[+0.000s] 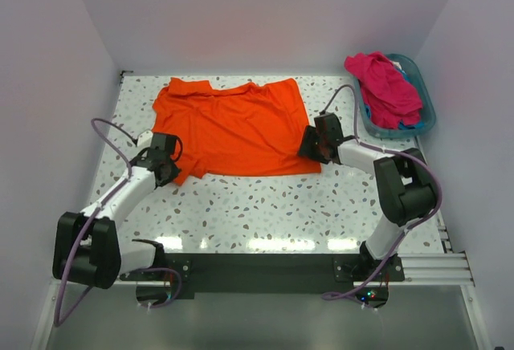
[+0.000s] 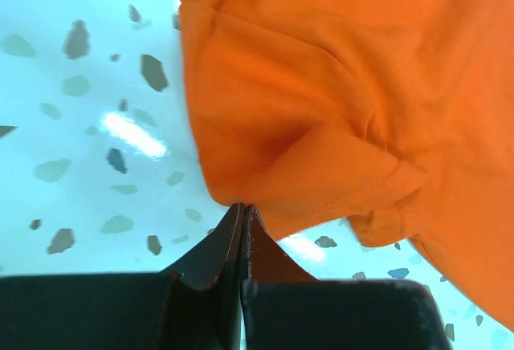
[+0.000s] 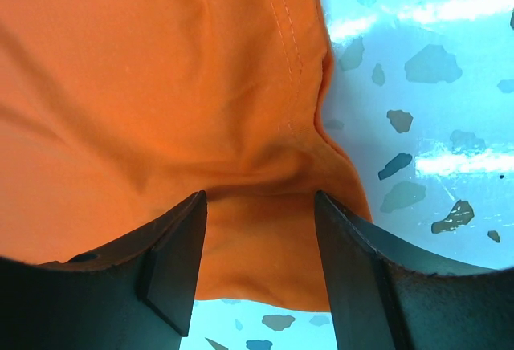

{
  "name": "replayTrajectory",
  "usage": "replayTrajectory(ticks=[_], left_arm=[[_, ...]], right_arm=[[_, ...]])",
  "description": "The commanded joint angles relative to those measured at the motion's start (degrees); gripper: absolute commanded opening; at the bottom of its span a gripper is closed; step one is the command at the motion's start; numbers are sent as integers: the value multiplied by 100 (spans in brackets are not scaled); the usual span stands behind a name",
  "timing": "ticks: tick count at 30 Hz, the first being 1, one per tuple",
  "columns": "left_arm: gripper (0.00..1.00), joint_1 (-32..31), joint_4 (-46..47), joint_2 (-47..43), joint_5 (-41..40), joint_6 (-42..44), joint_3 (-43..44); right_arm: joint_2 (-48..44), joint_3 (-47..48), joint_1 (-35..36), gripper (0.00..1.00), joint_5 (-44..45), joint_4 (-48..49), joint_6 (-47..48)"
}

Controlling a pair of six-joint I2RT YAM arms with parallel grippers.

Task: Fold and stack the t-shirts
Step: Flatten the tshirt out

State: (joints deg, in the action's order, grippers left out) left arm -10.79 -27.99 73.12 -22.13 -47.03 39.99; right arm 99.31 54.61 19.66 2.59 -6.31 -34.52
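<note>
arms (image 1: 120, 197): 2 | orange t-shirt (image 1: 237, 129): 1 | pink t-shirt (image 1: 385, 87): 1 | basket (image 1: 430, 111): 1

Left claw (image 2: 243, 210) jaws pressed together, pinching a bunched edge of the orange t-shirt (image 2: 337, 85). Speckled tabletop (image 2: 72, 165) to its left, with glare.

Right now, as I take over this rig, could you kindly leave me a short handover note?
Left gripper shut on the orange t-shirt, near left corner.
Right gripper open, jaws astride its near right corner.
The shirt lies spread on the table, unfolded.
Magenta t-shirt heaped in the teal basket, far right.
Nothing folded or stacked yet.
Left: close right, fold orange, then the basket's shirts.
</note>
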Motion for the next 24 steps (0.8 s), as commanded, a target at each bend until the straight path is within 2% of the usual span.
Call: replayTrajectory(ticks=[1,5,12,15,16,19,24], left_arm=[[0,278,-514,-447,-257,307,220],[0,638,-725,-737,-204,475,176],[0,850,-884,-835,165,387,53],[25,920,-893,-817,419,343,53],[43,920,-893,-817,524,352,62],[62,920,-902,-940,657,334,62],[65,868,-727,-1247,876,308,-157]], right_arm=[[264,-64,-164,60,-22,-20,42],[273,-108,-278,59,-83,-2,42],[159,-143,-322,59,-57,-11,42],[115,-144,-331,59,-39,-20,68],[98,-144,-331,60,-48,-29,77],[19,-170,-323,61,-39,-20,86],[-131,-187,-331,61,22,-46,139]])
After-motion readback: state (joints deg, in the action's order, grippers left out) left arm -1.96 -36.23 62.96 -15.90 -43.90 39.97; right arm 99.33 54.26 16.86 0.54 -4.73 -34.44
